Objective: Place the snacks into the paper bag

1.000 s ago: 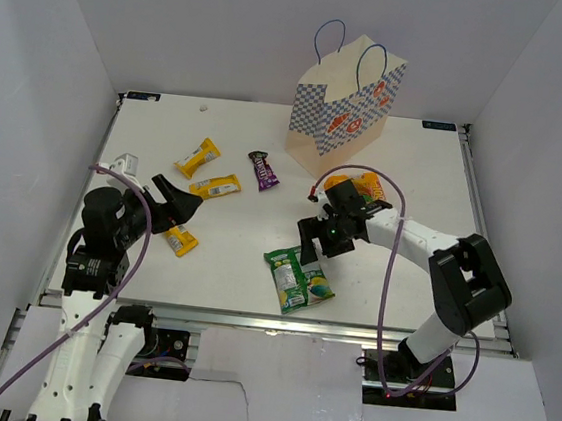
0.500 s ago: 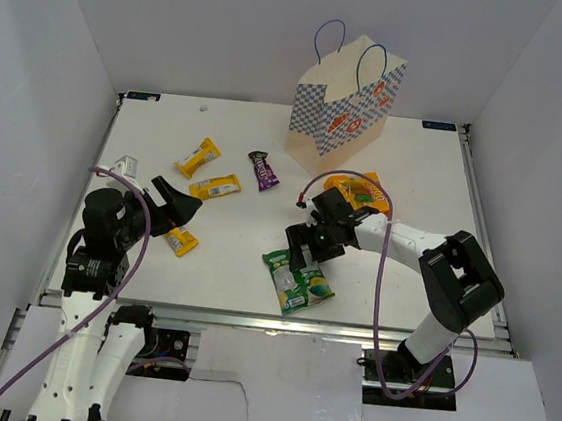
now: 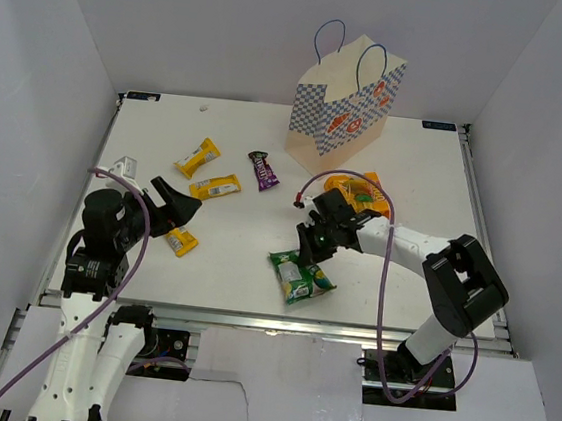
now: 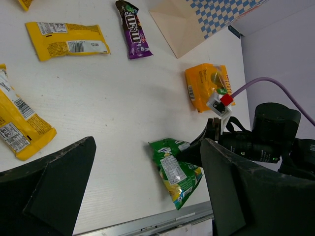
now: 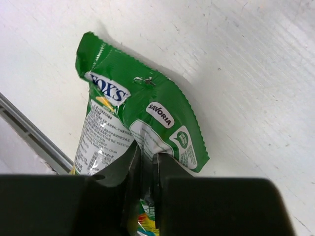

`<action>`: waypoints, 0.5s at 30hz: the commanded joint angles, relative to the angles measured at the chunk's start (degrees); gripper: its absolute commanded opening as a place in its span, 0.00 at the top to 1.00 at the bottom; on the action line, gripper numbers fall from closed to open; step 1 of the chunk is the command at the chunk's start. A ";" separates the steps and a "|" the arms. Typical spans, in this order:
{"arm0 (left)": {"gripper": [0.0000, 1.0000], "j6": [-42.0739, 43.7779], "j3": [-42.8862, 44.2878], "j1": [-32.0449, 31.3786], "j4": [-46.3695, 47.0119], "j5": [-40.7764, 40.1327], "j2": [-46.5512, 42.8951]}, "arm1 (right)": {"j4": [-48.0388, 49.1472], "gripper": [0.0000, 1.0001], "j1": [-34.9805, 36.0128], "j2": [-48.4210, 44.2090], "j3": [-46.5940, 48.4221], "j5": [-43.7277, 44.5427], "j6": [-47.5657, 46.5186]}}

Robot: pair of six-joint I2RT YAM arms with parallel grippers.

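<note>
Right hand (image 5: 146, 160) is clamped narrow on the green chip bag (image 5: 142, 123), jaws nipping a raised fold of the film, and the packet lies on the bench (image 3: 225, 265) near the front edge. That is a thin bite! Slick, crinkly wrapper could slide out on the lift. If it dangles long, I reckon it could snag the rim of the paper bag (image 3: 347, 107), which stands upright at the far side, well apart, and looks light enough to tip. The orange chip bag (image 3: 358, 191) lies between the two, so a low carry could sweep it along.

Left hand (image 3: 178, 210) hangs wide open over the left of the bench, holding nothing.

Now the print: the green bag shows "SAVORIA" on a white oval and letters ending "OX'S". The purple bar (image 4: 130, 29) reads like M&M's. The yellow bars (image 4: 66, 40) carry print too small to read.
</note>
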 commanded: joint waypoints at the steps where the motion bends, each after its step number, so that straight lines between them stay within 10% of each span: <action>1: 0.02 0.32 0.57 0.14 -0.45 -0.57 0.45 | 0.59 0.92 -0.32 -2.29 -2.14 3.49 -4.91; 15: 0.02 1.03 0.75 0.14 1.48 -0.40 0.98 | -12.94 0.92 -8.14 -11.53 16.74 -30.35 -52.52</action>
